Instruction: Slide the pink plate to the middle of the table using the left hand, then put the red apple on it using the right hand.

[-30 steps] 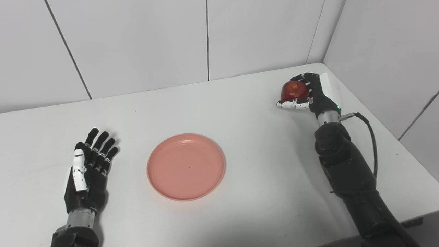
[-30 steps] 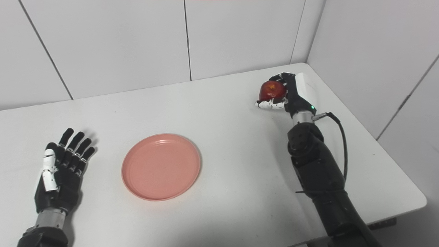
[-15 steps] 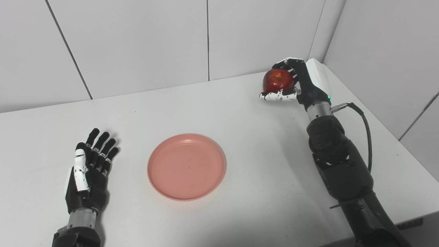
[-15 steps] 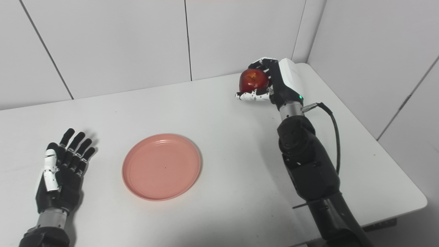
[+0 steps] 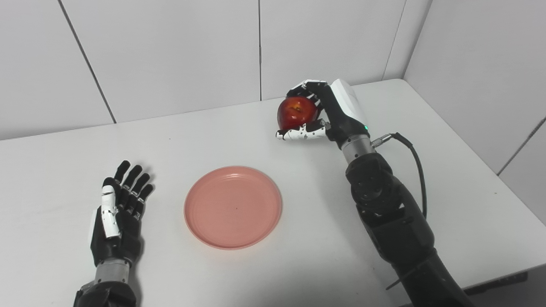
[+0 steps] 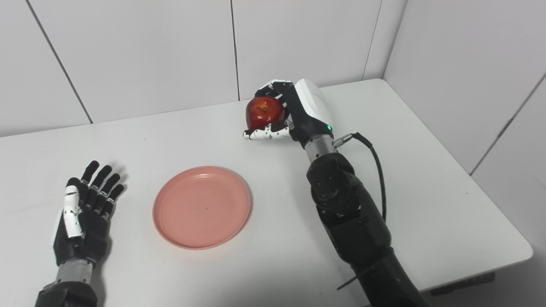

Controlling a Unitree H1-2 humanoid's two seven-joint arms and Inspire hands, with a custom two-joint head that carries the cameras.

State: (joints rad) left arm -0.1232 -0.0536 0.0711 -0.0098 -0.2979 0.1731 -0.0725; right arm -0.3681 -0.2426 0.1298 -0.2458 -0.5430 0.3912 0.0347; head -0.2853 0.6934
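Observation:
The pink plate lies flat near the middle of the white table, with nothing on it. My right hand is shut on the red apple and holds it in the air, above the table behind and to the right of the plate. The apple shows between the fingers above it and the white thumb below. My left hand rests on the table to the left of the plate, a short gap away, fingers spread and holding nothing.
White wall panels close the table at the back, and another wall stands along its right side. The table's front right edge shows at the lower right. A black cable loops off my right wrist.
My right hand has carried the apple up off the table's far right corner and leftward toward the plate. The left hand has shifted a little to the right, toward the plate, and the plate has stayed in place.

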